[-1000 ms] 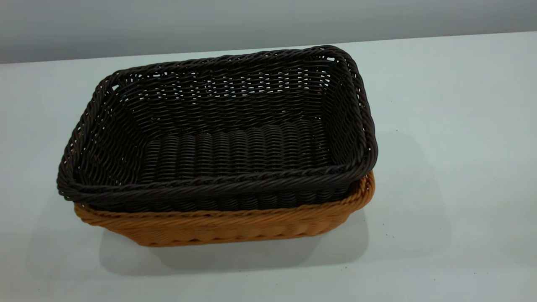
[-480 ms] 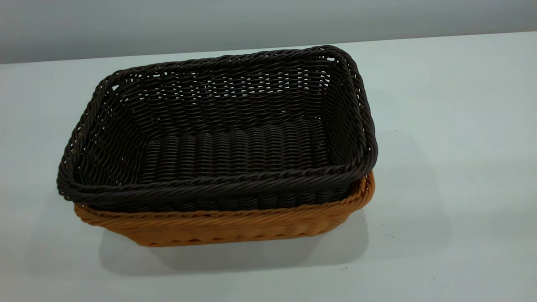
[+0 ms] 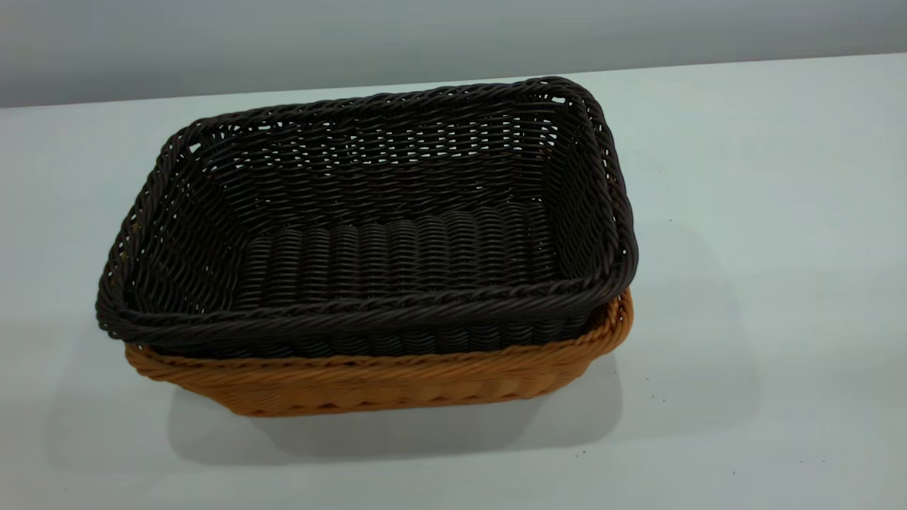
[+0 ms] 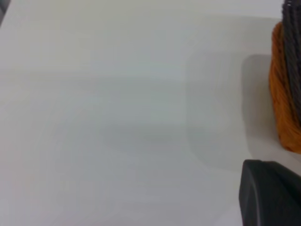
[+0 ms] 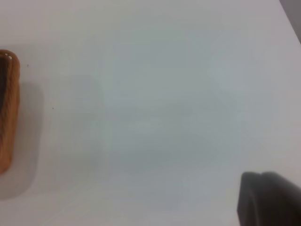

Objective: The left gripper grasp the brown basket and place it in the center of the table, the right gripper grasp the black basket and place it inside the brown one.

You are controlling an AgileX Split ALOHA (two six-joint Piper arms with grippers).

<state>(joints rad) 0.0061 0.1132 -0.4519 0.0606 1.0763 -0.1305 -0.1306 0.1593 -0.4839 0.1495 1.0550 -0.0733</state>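
Saw only a dark corner of the left gripper in the left wrist view. Could not tell whether spread or pressed together. Saw nothing in its grasp. Hung over bare table, apart from the brown basket, whose end wall showed at that view's edge with a strip of the black basket above it.

Same for the right gripper: dark corner only in the right wrist view, state impossible to tell, nothing seen held. Sat over bare table, well apart from the brown basket's other end.

Found neither arm in the exterior view.

Found the black basket nested upright inside the brown basket, rims roughly parallel. Black rim rode above the brown one and overhung slightly at the exterior view's left. Stack stood flat on the table, about mid-table in that view, a little left of centre.

Judged both placements done: brown one centred, black one inside it. Took the step in hand as retreat or parking.

Next move, if any: kept both arms clear of the stack and parked. Needed no regrasp unless seating mattered. Looked slightly proud at the left rim, but could not confirm a gap from here. Main risk: clipping a rim on the way out and skewing the nest.
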